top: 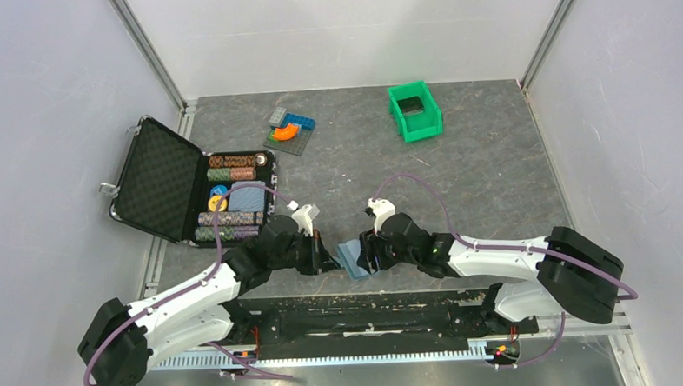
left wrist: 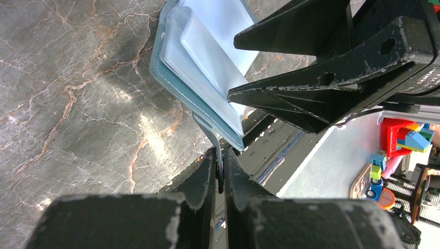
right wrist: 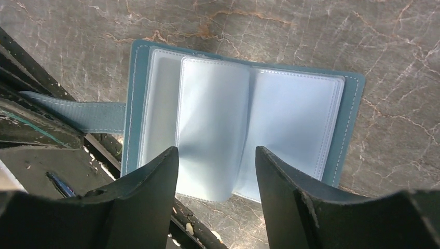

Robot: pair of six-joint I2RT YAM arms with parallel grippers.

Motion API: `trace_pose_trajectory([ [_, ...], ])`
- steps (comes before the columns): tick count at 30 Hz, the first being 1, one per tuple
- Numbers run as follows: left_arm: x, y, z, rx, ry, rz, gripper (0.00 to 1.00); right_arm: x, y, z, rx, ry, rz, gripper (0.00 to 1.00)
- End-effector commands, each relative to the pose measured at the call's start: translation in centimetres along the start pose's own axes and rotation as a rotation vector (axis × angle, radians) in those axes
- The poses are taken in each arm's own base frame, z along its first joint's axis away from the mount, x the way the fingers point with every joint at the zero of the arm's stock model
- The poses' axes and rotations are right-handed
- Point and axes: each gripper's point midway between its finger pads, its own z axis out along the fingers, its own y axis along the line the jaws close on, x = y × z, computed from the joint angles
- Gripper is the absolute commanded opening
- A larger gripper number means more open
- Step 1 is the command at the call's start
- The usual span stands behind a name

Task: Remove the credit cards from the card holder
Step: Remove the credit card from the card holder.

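Observation:
The teal-blue card holder (top: 353,261) lies open at the table's near edge, between my two grippers. My left gripper (left wrist: 220,155) is shut on its closing strap (left wrist: 206,130). My right gripper (right wrist: 217,150) is open and hovers just over the pale clear sleeves (right wrist: 212,129), one sleeve curling up between its fingers. The card holder fills the right wrist view (right wrist: 296,114) and shows edge-on in the left wrist view (left wrist: 200,72). No dark card shows in the sleeves. A dark flat rectangle (top: 412,105), probably the credit cards, lies in the green bin.
The green bin (top: 427,123) stands at the back right. An open black foam-lined case (top: 156,179) with poker chips (top: 231,167) is at the left. Toy bricks (top: 290,129) lie at the back middle. The table's front rail (top: 360,305) runs just below the card holder.

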Motion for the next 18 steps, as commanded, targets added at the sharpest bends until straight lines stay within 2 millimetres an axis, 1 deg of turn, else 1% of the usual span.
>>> trace_pose_trajectory([
  [1,-1.0,-1.0,-0.5,0.022,-0.023,0.048,0.02,-2.1,1.5,-0.7,-0.042,-0.054,-0.013,0.60],
  [4,-1.1,-1.1,-0.6,0.027,-0.029,0.054,0.02,-3.0,2.9,-1.2,-0.111,-0.082,-0.012,0.63],
  [6,-1.1,-1.2,-0.6,0.030,-0.031,0.056,0.02,-3.1,3.6,-1.4,-0.144,-0.083,-0.013,0.64],
  [9,-1.0,-1.1,-0.6,0.027,-0.026,0.057,0.02,-3.2,4.0,-1.3,-0.164,-0.080,-0.012,0.66],
  [15,-1.0,-1.3,-0.7,0.035,-0.026,0.059,0.02,-2.4,4.1,-0.5,-0.159,-0.049,-0.009,0.68],
  [18,-0.9,-1.2,-0.7,0.037,-0.027,0.057,0.02,-2.1,4.6,-0.2,-0.174,-0.034,-0.013,0.69],
])
